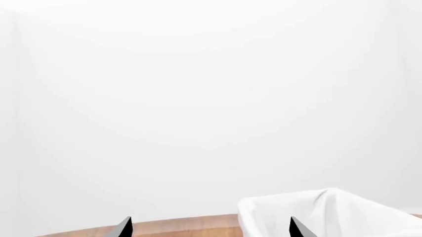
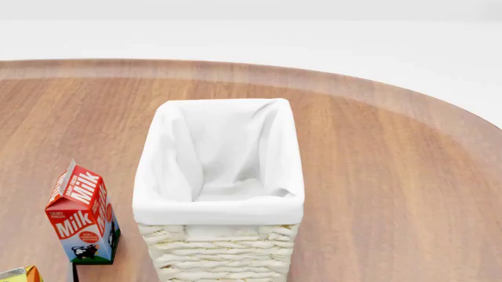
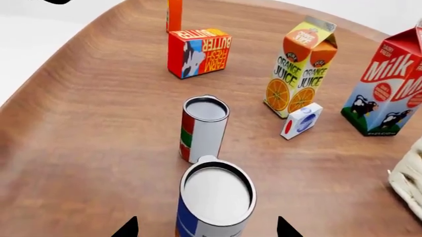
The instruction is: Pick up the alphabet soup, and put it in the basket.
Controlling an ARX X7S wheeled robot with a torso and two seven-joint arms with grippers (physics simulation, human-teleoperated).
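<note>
The alphabet soup (image 3: 216, 195), a tin with a blue label and a silver-white top, stands upright on the wooden table in the right wrist view. My right gripper (image 3: 206, 228) is open, its two dark fingertips either side of the can with a gap on each side. The basket (image 2: 220, 252), cream wicker with a white cloth lining, stands mid-table in the head view and looks empty. Its lining (image 1: 329, 212) shows in the left wrist view, beside my open, empty left gripper (image 1: 211, 229). Neither gripper shows in the head view.
A red-and-green labelled can (image 3: 203, 126) stands just beyond the soup. Further off are a butter box (image 3: 197, 52), an orange juice carton (image 3: 300, 69), a small white box (image 3: 301, 120) and a milk carton (image 3: 389, 89), which also shows in the head view (image 2: 82, 214). The basket's wicker corner (image 3: 408, 182) shows too.
</note>
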